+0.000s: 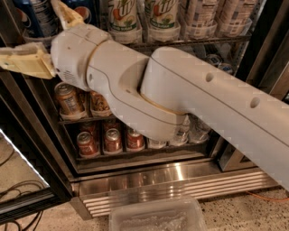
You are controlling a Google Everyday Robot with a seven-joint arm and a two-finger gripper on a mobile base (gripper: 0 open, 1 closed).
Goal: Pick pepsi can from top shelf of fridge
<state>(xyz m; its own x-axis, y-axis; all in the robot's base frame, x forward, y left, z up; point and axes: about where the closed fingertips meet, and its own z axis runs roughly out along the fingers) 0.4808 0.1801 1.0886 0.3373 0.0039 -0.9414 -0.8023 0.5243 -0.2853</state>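
Note:
A blue pepsi can [37, 19] stands at the left end of the top shelf [194, 43] of the fridge [180, 178]. A second blue can [86, 11] shows partly behind my upper finger. My gripper [30, 32] is at the top left, in front of that shelf end, and is open wide. One cream finger [25, 63] points left over the door frame. The other finger [67, 13] points up beside the pepsi can. The can appears between the two fingers; I cannot tell whether they touch it.
White-and-green 7UP cans [122, 18] and white cans [201, 18] fill the rest of the top shelf. Orange-gold cans [67, 97] and reddish cans [113, 140] sit on lower shelves. A clear plastic bin [156, 219] lies on the floor. The open door [27, 200] stands left.

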